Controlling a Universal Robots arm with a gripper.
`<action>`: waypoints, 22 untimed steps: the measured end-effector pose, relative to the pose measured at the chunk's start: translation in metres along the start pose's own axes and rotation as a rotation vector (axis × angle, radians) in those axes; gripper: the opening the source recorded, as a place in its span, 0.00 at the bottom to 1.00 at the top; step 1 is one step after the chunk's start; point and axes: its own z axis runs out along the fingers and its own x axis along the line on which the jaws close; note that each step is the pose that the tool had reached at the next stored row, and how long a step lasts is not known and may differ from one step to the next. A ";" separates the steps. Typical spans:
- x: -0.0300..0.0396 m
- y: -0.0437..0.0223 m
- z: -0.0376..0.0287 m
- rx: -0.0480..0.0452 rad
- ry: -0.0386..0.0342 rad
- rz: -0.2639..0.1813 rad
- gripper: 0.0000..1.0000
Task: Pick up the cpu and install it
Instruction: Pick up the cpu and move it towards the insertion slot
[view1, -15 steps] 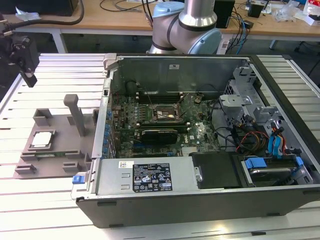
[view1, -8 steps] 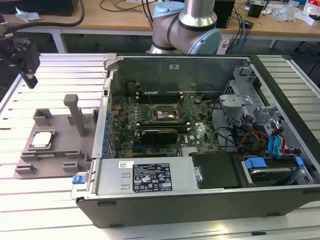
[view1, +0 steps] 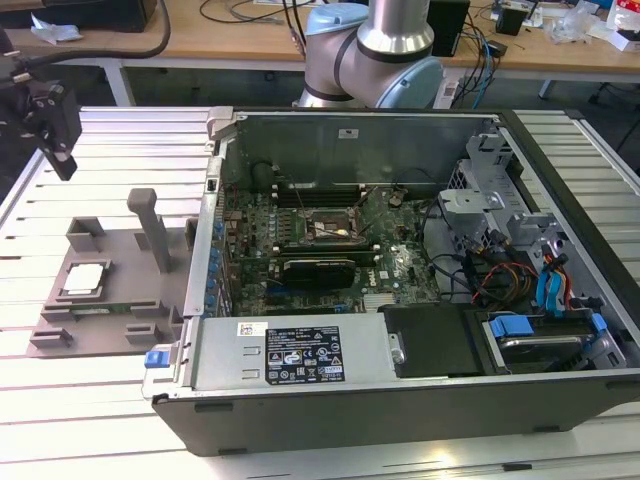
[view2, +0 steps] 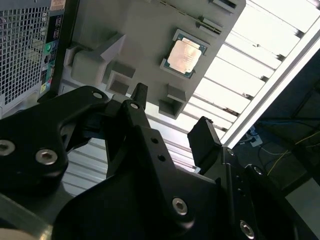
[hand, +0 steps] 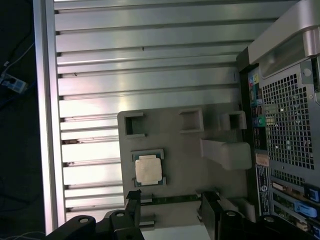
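Pincer (view2: 171, 106) jaws stand partly open with nothing between them. In the exterior view it hangs at the upper left of the frame, well apart from the chip. The cpu (view1: 83, 279) lies flat, silver face up, in a shallow square seat on the grey fixture (view1: 120, 305) at the lower left of that view. In both wrist views it sits clear of the fingertips, not between them. The fixture rests on the slatted metal table (view1: 110, 150), just beside the open computer case (view1: 450, 410). What looks like the socket (view1: 330, 230) sits on the case's motherboard, near the middle of the frame. By my reading this is the approach to the pick: nothing is gripped and the install is not yet begun. The grasp calls for centring over the chip, squaring the fingers to two opposite edges and coming straight down past the seat's raised corners. It should then close gently, since the part is thin and sits low in its seat.
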 end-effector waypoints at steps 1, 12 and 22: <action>0.0000 0.0000 0.0007 0.0000 0.0000 0.000 0.60; 0.0002 -0.0004 0.0085 0.0000 0.0000 0.000 0.60; 0.0003 -0.0007 0.0146 0.0000 0.0000 0.000 0.60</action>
